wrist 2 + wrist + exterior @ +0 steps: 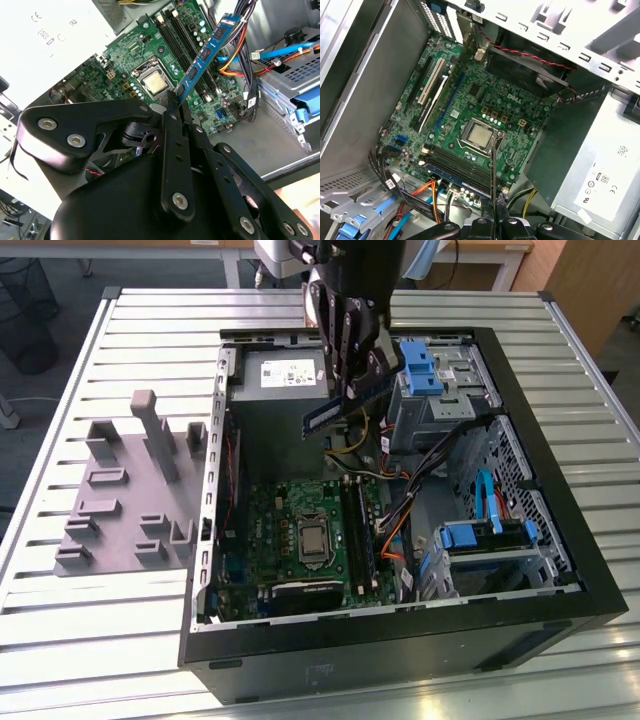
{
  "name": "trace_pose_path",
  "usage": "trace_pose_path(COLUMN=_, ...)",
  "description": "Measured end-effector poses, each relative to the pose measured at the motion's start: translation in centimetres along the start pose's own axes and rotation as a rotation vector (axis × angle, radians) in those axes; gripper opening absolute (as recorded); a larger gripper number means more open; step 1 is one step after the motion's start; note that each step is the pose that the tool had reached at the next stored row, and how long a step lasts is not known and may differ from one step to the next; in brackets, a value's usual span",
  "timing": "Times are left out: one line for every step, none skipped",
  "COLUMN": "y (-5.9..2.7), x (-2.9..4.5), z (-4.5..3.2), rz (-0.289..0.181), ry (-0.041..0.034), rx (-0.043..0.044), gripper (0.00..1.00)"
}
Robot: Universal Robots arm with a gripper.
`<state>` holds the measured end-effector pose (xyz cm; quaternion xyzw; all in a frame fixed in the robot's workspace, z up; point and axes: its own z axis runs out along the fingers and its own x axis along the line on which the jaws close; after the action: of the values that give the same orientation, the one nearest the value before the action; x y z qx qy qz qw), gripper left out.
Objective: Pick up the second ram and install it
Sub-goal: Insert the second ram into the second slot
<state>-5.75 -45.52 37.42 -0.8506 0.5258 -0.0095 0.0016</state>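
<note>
My gripper (365,388) hangs over the open computer case, shut on the second ram (345,410), a thin dark blue-green stick held tilted above the power supply and motherboard. In the second wrist view the ram (205,52) sticks out from the closed fingertips of the gripper (175,103), pointing over the long black memory slots (186,50). The first wrist view sees the ram (493,170) edge-on, rising from the gripper (493,220) and crossing the memory slots (460,167) beside the CPU socket (480,135). The stick is well above the board, touching nothing.
The black case (400,650) lies open on a slatted metal table. Inside are the power supply (280,370), bundled cables (420,480) and blue-tabbed drive cages (480,540) at the exterior view's right. A grey fixture tray (130,500) with upright posts stands outside, at the exterior view's left.
</note>
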Motion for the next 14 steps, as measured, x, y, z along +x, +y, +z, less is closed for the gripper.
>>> trace_pose_path(y=0.0, x=0.0, z=0.0, rz=-0.005, ry=0.0, rx=0.0001, gripper=0.14)
trace_pose_path(y=0.0, x=0.0, z=0.0, rz=-0.011, ry=-0.0001, rx=0.0002, gripper=0.14)
trace_pose_path(y=0.0, x=0.0, z=0.0, rz=-0.016, ry=-0.0002, rx=0.0002, gripper=0.14)
trace_pose_path(y=0.0, x=0.0, z=0.0, rz=-0.022, ry=-0.0003, rx=0.0003, gripper=0.14)
trace_pose_path(y=0.0, x=0.0, z=0.0, rz=-0.028, ry=-0.0003, rx=0.0004, gripper=0.14)
trace_pose_path(y=0.0, x=0.0, z=0.0, rz=-0.033, ry=-0.0004, rx=0.0005, gripper=0.14)
trace_pose_path(y=0.0, x=0.0, z=0.0, rz=-0.039, ry=-0.0005, rx=0.0006, gripper=0.14)
trace_pose_path(y=0.0, x=0.0, z=0.0, rz=-0.045, ry=-0.0005, rx=0.0007, gripper=0.14)
trace_pose_path(y=0.0, x=0.0, z=0.0, rz=-0.051, ry=-0.0006, rx=0.0008, gripper=0.14)
trace_pose_path(y=0.0, x=0.0, z=0.0, rz=-0.058, ry=-0.0007, rx=0.0009, gripper=0.14)
trace_pose_path(y=0.0, x=0.0, z=0.0, rz=-0.064, ry=-0.0008, rx=0.0009, gripper=0.14)
trace_pose_path(y=0.0, x=0.0, z=0.0, rz=-0.071, ry=-0.0009, rx=0.001, gripper=0.14)
trace_pose_path(y=0.0, x=0.0, z=0.0, rz=-0.077, ry=-0.001, rx=0.0011, gripper=0.14)
trace_pose_path(y=0.0, x=0.0, z=0.0, rz=-0.083, ry=-0.0011, rx=0.0012, gripper=0.14)
